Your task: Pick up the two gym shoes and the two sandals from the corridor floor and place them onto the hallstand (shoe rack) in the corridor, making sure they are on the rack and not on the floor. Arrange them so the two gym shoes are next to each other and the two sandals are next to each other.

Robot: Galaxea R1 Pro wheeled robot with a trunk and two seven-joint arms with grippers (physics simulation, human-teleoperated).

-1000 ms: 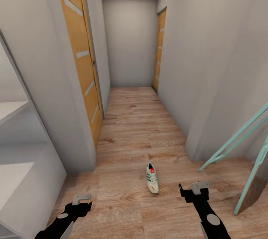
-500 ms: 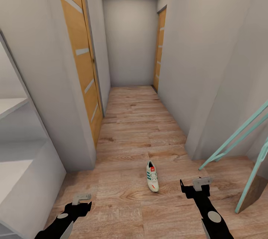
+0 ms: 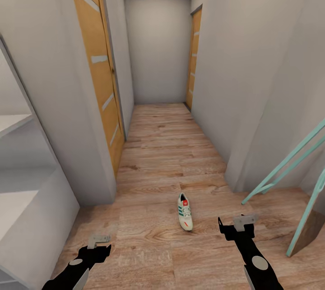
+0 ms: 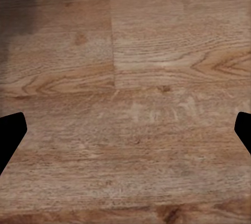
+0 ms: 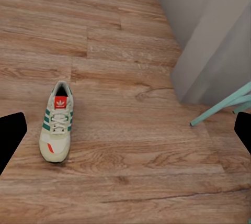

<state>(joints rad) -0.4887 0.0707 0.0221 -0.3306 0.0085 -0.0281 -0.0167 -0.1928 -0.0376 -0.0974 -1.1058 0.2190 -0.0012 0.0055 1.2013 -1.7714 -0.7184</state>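
In the head view, one white low-top gym shoe with green side stripes and a red tongue tab (image 3: 184, 211) is seen lying alone on the light brown wood-plank corridor floor (image 3: 162, 154), between the black left gripper (image 3: 98, 243) and the black right gripper (image 3: 235, 227), nearer the right one. In the left wrist view, bare planks are framed by widely parted fingertips (image 4: 10, 136). In the right wrist view, the shoe (image 5: 55, 122) is shown flat on the floor with the fingertips (image 5: 9, 137) held wide apart, and a slanted teal frame (image 5: 222, 109) is seen beside a grey wall.

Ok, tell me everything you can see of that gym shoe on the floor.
The gym shoe is a white low-top sneaker with white laces, green side stripes, a red tongue tab and an orange accent near the toe. It sits upright on its sole, alone on the wood-plank corridor floor, toe pointing toward the robot. Nothing else touches it; it lies ahead, nearer the right tool.
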